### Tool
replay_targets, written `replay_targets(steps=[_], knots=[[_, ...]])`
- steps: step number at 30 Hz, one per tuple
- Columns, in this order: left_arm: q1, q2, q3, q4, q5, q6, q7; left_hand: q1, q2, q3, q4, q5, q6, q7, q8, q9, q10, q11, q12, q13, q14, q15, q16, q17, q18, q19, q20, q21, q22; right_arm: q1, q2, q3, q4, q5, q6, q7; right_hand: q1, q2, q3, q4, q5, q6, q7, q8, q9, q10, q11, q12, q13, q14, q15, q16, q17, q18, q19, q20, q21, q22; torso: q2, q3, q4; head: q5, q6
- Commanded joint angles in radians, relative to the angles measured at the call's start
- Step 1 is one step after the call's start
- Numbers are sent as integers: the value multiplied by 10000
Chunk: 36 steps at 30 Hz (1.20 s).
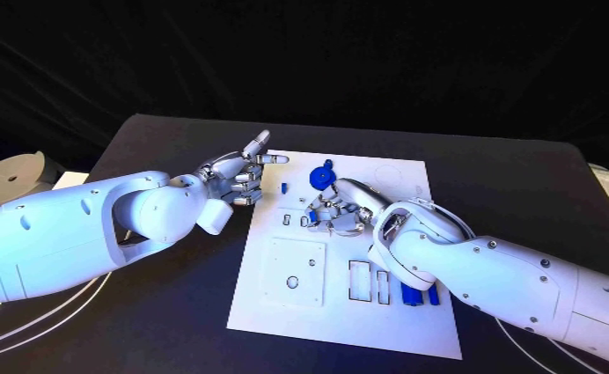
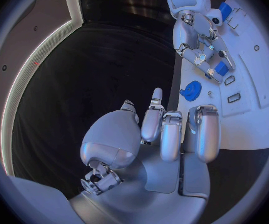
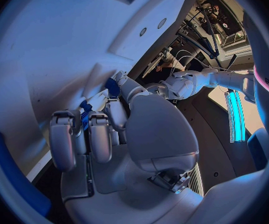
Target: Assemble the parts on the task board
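Observation:
The white task board (image 1: 333, 308) lies in the middle of the table. My right hand (image 1: 336, 209) is low over its upper middle and pinches a small blue part (image 3: 112, 87) between thumb and fingertips, right above the board's small slots. That blue part (image 2: 221, 67) also shows in the left wrist view, in the right hand (image 2: 201, 47). A round blue part (image 1: 321, 173) stands on the board just beyond that hand. My left hand (image 1: 241, 177) hovers at the board's upper left edge, most fingers curled in, one pointing out, holding nothing.
Several blue parts (image 1: 419, 293) lie by the rectangular slots (image 1: 370, 282) at the board's right side. A raised white plate (image 1: 297, 270) with small holes sits on the board's left half. Black table (image 1: 152, 321) surrounds the board, and white cables (image 1: 51, 312) run at the near left.

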<state>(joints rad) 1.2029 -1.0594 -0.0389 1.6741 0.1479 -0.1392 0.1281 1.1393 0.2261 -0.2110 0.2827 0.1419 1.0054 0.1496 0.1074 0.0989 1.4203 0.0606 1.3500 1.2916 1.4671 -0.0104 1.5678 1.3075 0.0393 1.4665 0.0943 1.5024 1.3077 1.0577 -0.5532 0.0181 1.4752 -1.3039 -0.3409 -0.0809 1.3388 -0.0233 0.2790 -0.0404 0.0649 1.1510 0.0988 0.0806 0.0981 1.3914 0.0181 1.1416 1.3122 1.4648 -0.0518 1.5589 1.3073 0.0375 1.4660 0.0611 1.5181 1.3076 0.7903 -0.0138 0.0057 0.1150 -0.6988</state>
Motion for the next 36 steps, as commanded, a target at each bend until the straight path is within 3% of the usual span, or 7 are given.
replay_targets(steps=[1, 16, 23, 27, 33, 36], knots=[[11, 21, 8, 5, 27, 110, 5, 113, -16, -16, -58, 39, -75, -23, -61, -9, -28, 35, -49, -13, 1037, 61, 30, 2633, -52, 320, 74, 9, 1066, -49, -34, -41, -67, -142, 424, -215, 54, 91, 34, -50, -68, 60, 14, 55, 10, -113, -9, -159, -354, 1029, 21, 38, 2500, -71, 329, -26, -75, 1309, 0, -3, 3, 1, -6], [11, 56, 7, -35, 27, 116, -19, 113, -16, -16, -58, 39, -75, -23, -61, -9, -28, 35, -49, -13, 1037, 61, 30, 2633, -52, 320, 74, 9, 1066, -52, -59, -61, -177, -361, 884, -519, 31, 46, 51, -110, -126, -29, 60, 13, -32, -448, 28, -779, -750, 1007, 49, -16, 2413, -37, 241, -3, -149, 1157, 6, 8, -18, 22, -105], [11, 77, 7, -46, 27, 122, -26, 113, -16, -16, -58, 39, -75, -23, -61, -9, -28, 35, -49, -13, 1037, 61, 30, 2633, -52, 320, 74, 9, 1066, -61, -89, -67, -145, -277, 707, -364, 58, 79, 91, -141, -126, -16, 58, 23, -40, -612, 28, -1139, -990, 1006, 54, -16, 2414, -35, 237, 5, -153, 1153, -10, -3, -5, 1, -100], [11, 80, 7, -50, 27, 121, -31, 113, -16, -16, -58, 39, -75, -23, -61, -9, -28, 35, -49, -13, 1037, 61, 30, 2633, -52, 320, 74, 9, 1066, -68, -96, -67, -94, -178, 560, -223, 34, 117, 177, -190, -119, 6, 48, 41, -68, -1052, 29, -2406, -1901, 1006, 54, -16, 2417, -29, 222, 11, -170, 1129, -9, -7, 8, -14, -85], [11, 82, 7, -53, 27, 122, -37, 126, -14, -13, -61, 40, -82, -18, -63, -12, -32, 40, -52, -15, 1037, 67, 30, 2633, -51, 319, 81, 9, 1065, -77, -124, -68, 13, 90, 235, 123, -56, 94, 390, -266, -122, -17, 70, 31, -135, -2052, 30, -5707, -4376, 980, 59, -80, 2322, -9, 176, 12, -222, 1045, -12, -13, 16, -1, -63], [10, 82, 7, -56, 27, 121, -41, 126, -14, -13, -61, 40, -82, -18, -63, -12, -32, 40, -52, -15, 1037, 67, 30, 2633, -51, 319, 81, 9, 1065, -81, -160, -68, 120, 204, 94, 305, -102, 33, 528, -313, -123, -15, 72, 30, -161, -1881, 39, -6331, -5023, 965, 78, -122, 2262, 2, 151, 21, -251, 999, -10, -14, 11, 3, -53]])
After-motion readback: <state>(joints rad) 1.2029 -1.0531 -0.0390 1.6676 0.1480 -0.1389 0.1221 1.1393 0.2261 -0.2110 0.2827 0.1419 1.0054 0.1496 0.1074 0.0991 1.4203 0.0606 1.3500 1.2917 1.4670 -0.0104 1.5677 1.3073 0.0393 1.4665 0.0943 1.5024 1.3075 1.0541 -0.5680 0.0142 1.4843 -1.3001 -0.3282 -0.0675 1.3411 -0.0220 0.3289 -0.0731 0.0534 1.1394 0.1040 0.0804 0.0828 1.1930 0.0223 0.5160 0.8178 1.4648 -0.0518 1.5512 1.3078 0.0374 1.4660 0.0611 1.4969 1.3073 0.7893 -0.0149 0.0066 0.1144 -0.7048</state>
